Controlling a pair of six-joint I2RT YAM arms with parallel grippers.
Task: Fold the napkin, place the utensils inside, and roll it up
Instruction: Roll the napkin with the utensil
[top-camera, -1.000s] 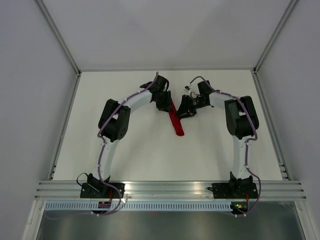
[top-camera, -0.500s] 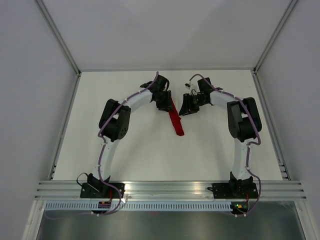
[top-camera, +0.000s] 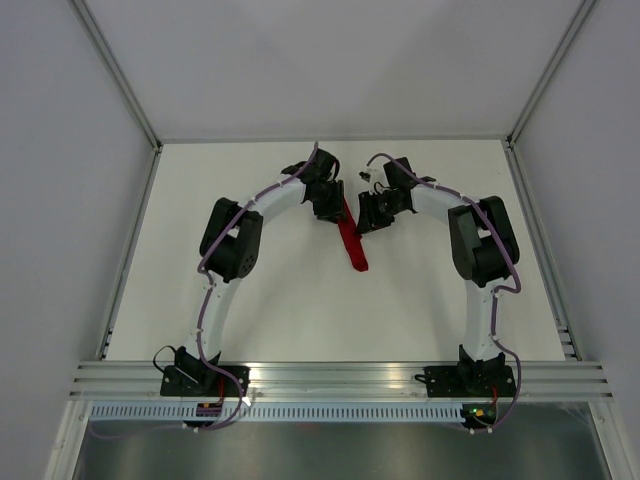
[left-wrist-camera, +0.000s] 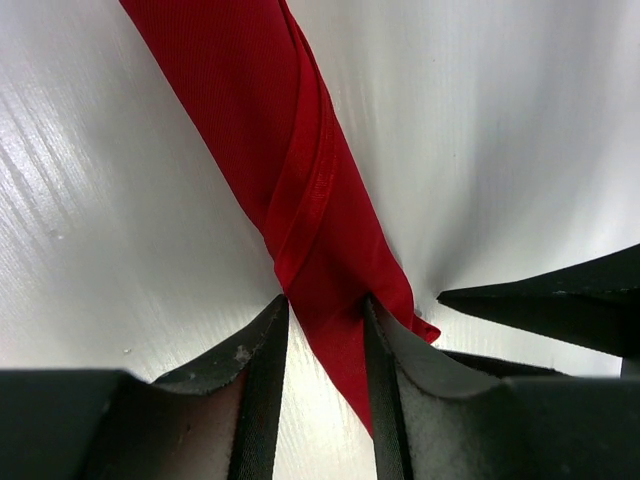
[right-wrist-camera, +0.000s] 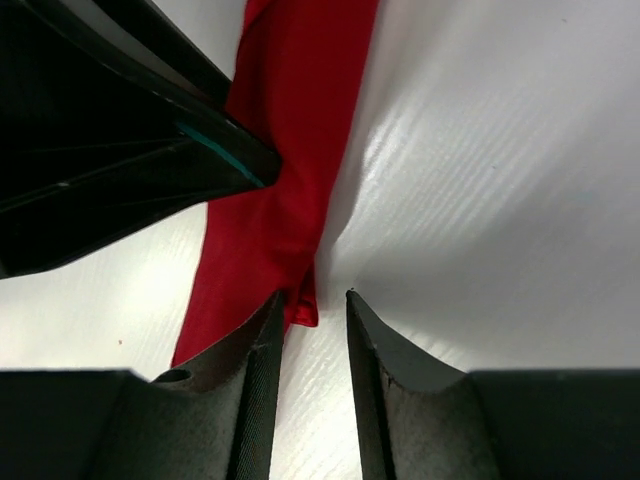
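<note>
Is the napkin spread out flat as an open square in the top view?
No, the napkin lies as a narrow red strip on the table, not as a spread square.

The right gripper (top-camera: 362, 218) is sliding left, closing in on the napkin (top-camera: 353, 243); its elbow is swinging inward; its wrist is edging left.

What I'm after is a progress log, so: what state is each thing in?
Red shiny cloth napkin: rolled into a narrow strip, lying on the white table.
Left gripper: fingers part open around the napkin's end.
Right gripper: fingers slightly open, napkin's corner beside one finger.
</note>
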